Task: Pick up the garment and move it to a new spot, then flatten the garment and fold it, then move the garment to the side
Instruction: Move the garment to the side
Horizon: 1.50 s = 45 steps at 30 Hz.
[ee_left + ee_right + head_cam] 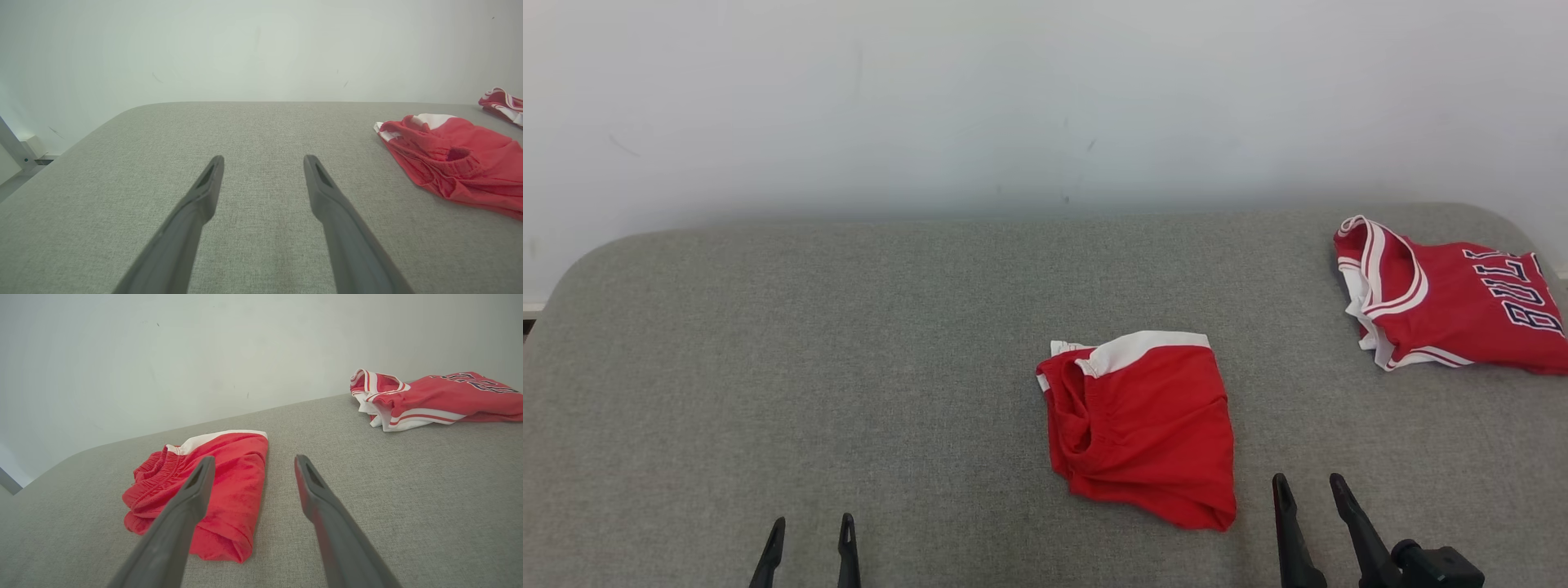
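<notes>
- In the head view, a pair of red shorts (1143,425) is seen lying near the middle of the grey tabletop (849,367), doubled into a compact shape with the white band turned toward the wall (1013,98).
- A red jersey (1454,298) is laid well apart at the far right corner, presumably so that the middle is kept free for work.
- The left gripper (813,521) is held at the lower left with its fingers apart and nothing between them. The right gripper (1308,480) is held just beside the near right corner of the shorts, likewise spread and empty.
- In the left wrist view, the left gripper (263,160) is aimed over bare cloth, with the shorts (461,163) off to one side and out of its reach. It is judged to be parked rather than engaged.
- In the right wrist view, the parted fingers of the right gripper (254,459) are lined up over the folded edge of the shorts (233,486), and no contact can be made out.
- The shorts are judged not to be neatly folded yet, and a grasp for moving them to a new spot appears to be prepared.
</notes>
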### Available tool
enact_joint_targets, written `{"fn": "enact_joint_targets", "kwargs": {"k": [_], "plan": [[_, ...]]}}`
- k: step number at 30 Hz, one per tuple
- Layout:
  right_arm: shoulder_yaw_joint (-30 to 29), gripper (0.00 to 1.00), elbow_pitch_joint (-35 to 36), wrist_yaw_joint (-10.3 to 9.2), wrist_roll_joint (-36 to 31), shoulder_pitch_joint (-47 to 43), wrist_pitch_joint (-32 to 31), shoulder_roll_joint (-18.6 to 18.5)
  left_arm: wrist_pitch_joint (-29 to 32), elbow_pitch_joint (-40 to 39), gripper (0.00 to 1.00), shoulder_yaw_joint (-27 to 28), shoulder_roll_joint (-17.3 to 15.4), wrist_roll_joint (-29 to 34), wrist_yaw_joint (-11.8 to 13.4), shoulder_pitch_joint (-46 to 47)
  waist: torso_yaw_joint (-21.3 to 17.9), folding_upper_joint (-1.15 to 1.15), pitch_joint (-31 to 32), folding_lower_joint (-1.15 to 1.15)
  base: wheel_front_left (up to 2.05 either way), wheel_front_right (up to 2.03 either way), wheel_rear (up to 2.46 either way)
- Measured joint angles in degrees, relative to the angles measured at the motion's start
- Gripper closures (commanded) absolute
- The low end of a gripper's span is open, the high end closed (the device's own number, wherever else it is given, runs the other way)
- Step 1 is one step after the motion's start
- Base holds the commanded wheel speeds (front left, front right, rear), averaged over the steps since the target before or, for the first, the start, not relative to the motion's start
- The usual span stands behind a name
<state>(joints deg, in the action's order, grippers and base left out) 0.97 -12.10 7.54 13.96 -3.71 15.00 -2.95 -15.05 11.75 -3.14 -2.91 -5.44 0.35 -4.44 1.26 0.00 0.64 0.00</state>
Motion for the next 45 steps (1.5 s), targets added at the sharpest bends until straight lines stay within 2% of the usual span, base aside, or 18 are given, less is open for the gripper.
{"fn": "enact_joint_targets", "kwargs": {"k": [38, 45], "plan": [[-0.13, 0.0, -0.67, 0.0, -0.83, 0.1, -0.01, 0.0, 0.0, 0.21, 0.0, -0.18, 0.0, -0.27, 0.41, -0.01, 0.37, 0.0, 0.4, 0.0, 0.0, 0.0, 0.0], [1.15, 0.0, -2.63, 0.0, -3.3, 3.61, 0.0, -0.24, 0.0, 0.25, 0.0, -0.42, -0.01, -0.29, 0.16, 0.02, 1.07, 0.0, 0.03, 0.0, 0.0, 0.0, 0.0]]}}
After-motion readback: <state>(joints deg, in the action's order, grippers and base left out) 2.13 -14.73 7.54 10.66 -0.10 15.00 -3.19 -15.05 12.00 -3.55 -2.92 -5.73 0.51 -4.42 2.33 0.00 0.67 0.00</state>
